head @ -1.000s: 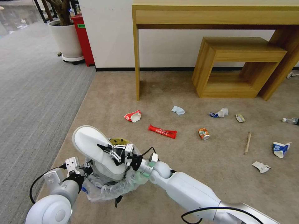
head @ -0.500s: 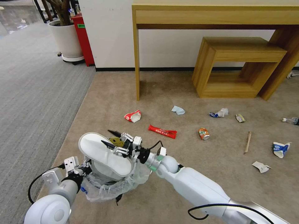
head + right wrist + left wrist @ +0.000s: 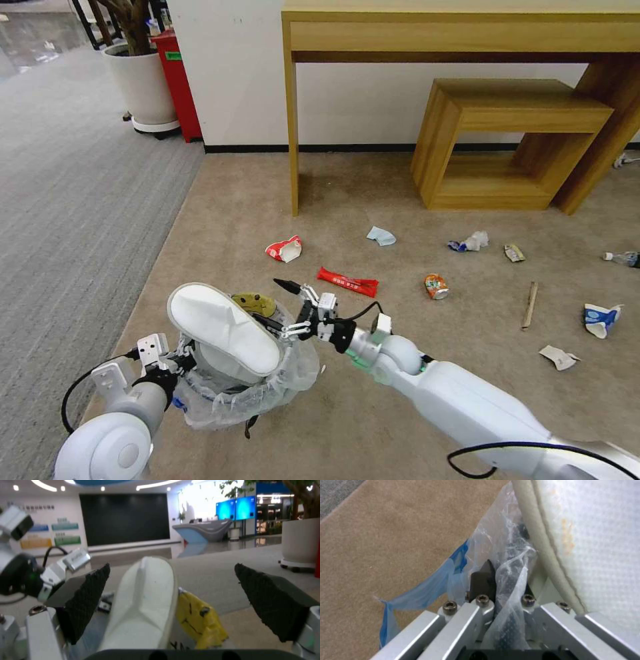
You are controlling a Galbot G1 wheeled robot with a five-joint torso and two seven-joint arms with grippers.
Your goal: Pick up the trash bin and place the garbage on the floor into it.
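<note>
White wall (image 3: 233, 73), wooden desk (image 3: 460, 33), low wooden shelf (image 3: 513, 113), grey ribbed carpet (image 3: 67, 200)

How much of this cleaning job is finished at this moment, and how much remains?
Done: the left claw is clamped on the trash bin rim, and one white slipper lies across the bin's top. In hand: nothing; the right claw is open beside the slipper. Left on the floor: the red wrapper, crushed can, wooden stick, carton and other small scraps.

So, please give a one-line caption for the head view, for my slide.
Left pincer holds the trash bin with a white slipper inside; right pincer open beside it.
</note>
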